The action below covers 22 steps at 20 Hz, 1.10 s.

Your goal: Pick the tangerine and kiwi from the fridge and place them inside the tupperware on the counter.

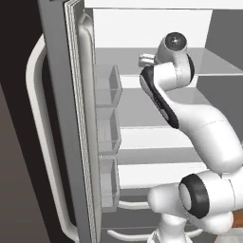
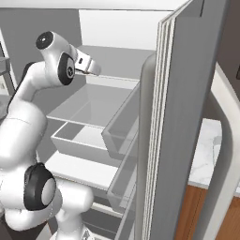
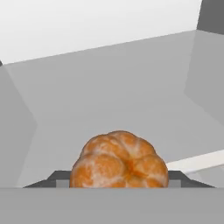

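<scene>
The tangerine (image 3: pixel 119 159), an orange segmented ball with pale patches, sits between my gripper's (image 3: pixel 117 180) two dark fingertips (image 3: pixel 56 178) at the bottom of the hand view. The jaws stand closed against its sides. Whether it still rests on the grey shelf (image 3: pixel 109 96) I cannot tell. My arm reaches into the open fridge (image 1: pixel 142 109), with the hand (image 1: pixel 148 60) over an upper shelf; from the right the hand (image 2: pixel 87 63) points toward the fridge's back wall. The counter (image 2: pixel 206 150) shows as a marble patch beyond the right door. The kiwi and the tupperware are out of view.
The left fridge door (image 1: pixel 61 118) stands open with clear bins (image 1: pixel 108 85) stacked along it. The right door (image 2: pixel 183 122) stands open too, close beside the arm, with clear bins (image 2: pixel 123 126). A drawer (image 2: pixel 79 136) lies under the shelf.
</scene>
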Available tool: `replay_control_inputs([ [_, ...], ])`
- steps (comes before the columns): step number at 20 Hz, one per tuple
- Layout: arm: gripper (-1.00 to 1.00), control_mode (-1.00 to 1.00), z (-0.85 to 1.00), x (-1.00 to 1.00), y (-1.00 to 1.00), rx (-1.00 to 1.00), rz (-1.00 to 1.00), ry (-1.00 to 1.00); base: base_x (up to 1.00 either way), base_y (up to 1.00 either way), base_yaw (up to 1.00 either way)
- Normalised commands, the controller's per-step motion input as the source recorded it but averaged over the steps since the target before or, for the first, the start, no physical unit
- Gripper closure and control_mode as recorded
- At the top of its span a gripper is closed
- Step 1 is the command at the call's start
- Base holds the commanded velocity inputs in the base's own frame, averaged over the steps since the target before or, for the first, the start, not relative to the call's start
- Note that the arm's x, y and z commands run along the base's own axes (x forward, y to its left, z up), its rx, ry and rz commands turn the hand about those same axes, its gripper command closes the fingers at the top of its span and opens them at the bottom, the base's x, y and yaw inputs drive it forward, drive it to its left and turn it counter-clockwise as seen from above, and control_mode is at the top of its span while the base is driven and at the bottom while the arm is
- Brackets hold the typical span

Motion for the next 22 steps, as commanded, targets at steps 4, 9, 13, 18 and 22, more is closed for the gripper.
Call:
replay_control_inputs([
  [4,1.0,-1.0,0.34,-0.9,-0.23,0.06,0.0,0.0,0.0,0.0,0.0],
  [9,1.0,-1.0,0.5,-0.77,-0.16,0.0,0.0,0.06,0.0,0.0,0.0],
  [13,1.0,-1.0,0.31,-0.7,-0.09,-0.02,0.0,0.28,0.0,0.0,0.0],
  [18,1.0,-1.0,0.0,-0.66,-0.01,-0.01,0.0,0.34,0.0,0.0,0.0],
  [22,1.0,-1.0,-0.05,-0.67,0.0,0.0,0.0,0.14,0.0,0.0,0.0],
])
